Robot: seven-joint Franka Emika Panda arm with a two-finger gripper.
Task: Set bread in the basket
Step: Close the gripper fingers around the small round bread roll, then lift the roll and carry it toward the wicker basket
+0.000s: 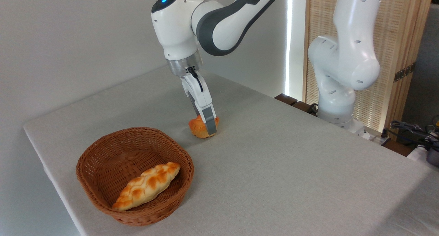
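Reached down from upper centre over a grey cloth-covered table (pixel 274 153): a white arm with its gripper (pixel 207 124) tilted and low. Stood open around the small orange bread (pixel 199 127), one grey finger (pixel 210 121) across the bun's near-right side, the other hidden behind. Sat on the cloth. Stood apart, down and to the left near the table's front edge: a round reddish-brown wicker basket (pixel 103 153). Lay inside it, diagonally from the front to the right wall: a long braided golden loaf (pixel 147 185). Stood at far right: the arm's white base, before a slatted wooden screen (pixel 401 40).
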